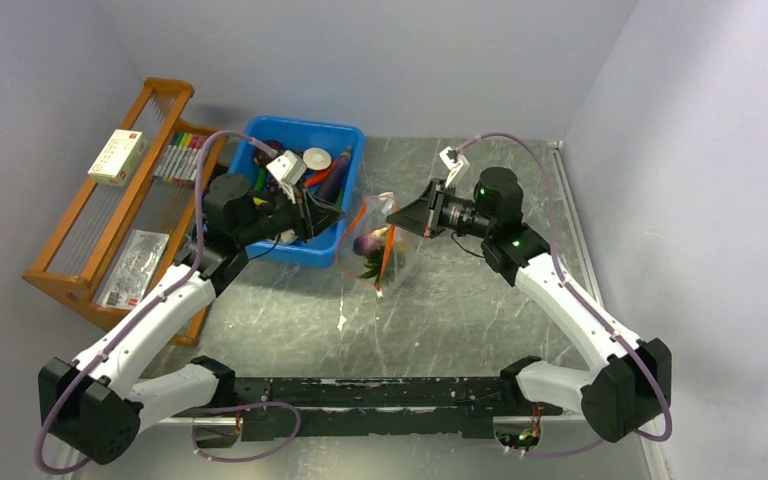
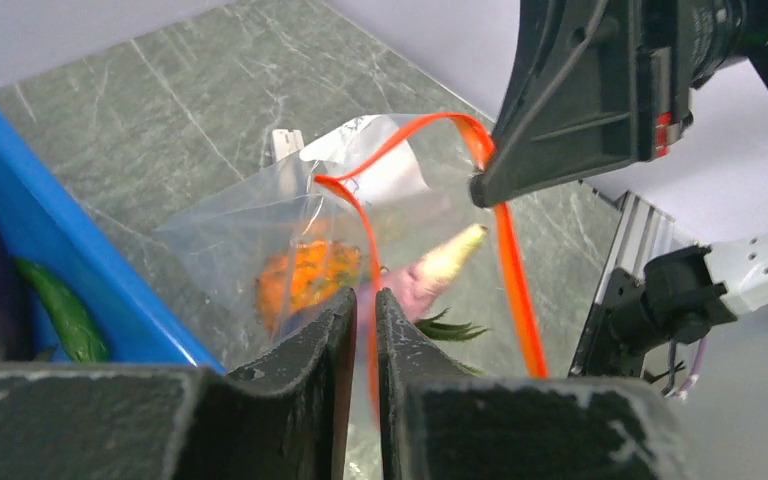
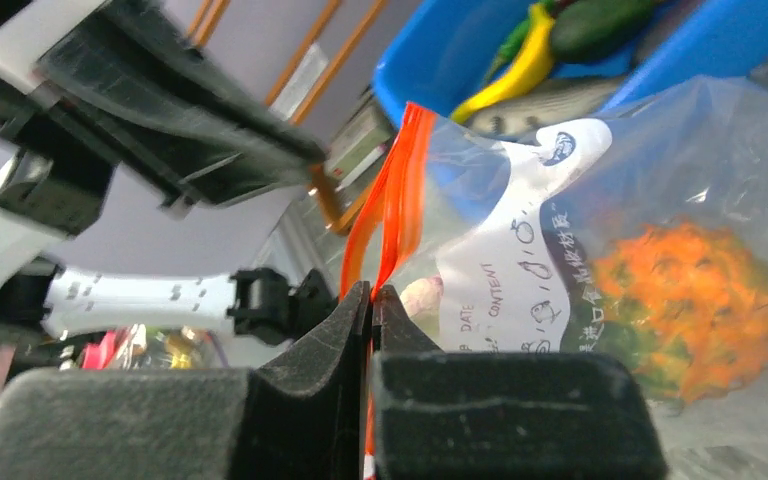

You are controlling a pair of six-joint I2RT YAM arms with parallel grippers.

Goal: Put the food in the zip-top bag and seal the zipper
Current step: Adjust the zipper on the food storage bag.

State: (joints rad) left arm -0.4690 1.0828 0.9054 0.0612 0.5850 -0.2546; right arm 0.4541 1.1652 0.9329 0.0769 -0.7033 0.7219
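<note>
The clear, floppy zip-top bag (image 1: 380, 250), orange plastic toy pineapple (image 2: 305, 275) inside, was held just right of the rigid blue plastic bin (image 1: 305, 130), its red-orange zipper strip (image 2: 513, 290) between the left gripper's parted fingers on the bin side and clamped by the right gripper (image 3: 370, 292) beyond, and seen gaping between them.

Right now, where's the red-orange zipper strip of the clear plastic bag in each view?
Top external: red-orange zipper strip mid-table, just right of the rigid blue plastic bin.
Left wrist: centre-right, looping down; bin at left.
Right wrist: centre-left, vertical; bin at top.
Shared landmark: the bin.
</note>
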